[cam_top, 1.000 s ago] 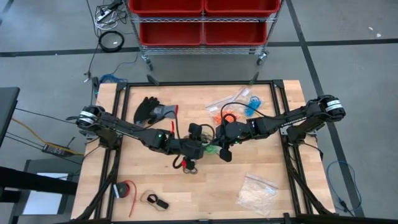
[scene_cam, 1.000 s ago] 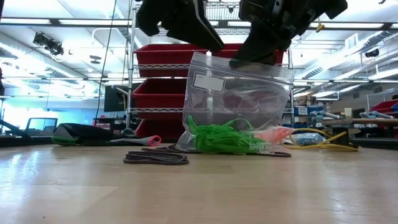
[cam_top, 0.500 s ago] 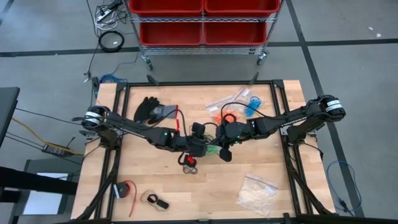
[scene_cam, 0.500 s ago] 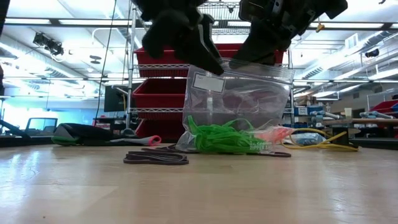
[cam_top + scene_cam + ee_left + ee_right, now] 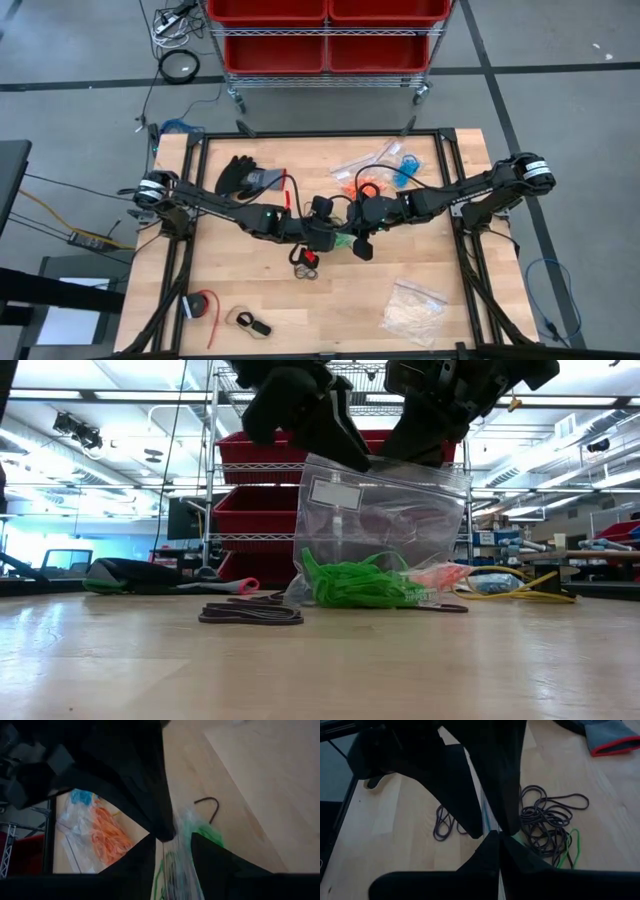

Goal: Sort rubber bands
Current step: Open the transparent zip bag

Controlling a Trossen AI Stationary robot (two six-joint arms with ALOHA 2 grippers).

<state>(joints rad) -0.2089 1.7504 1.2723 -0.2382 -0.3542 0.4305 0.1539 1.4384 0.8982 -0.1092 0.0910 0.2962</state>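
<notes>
The thin, stretchy green rubber bands lie in a heap at the bottom of a clear plastic zip bag standing mid-worktop. Dark bands lie loose on the wood beside it. They look light, soft and tangly; hooking one loop seems best. The right end effector pinches the bag's top edge. The left end effector is partly spread at the bag's mouth.
</notes>
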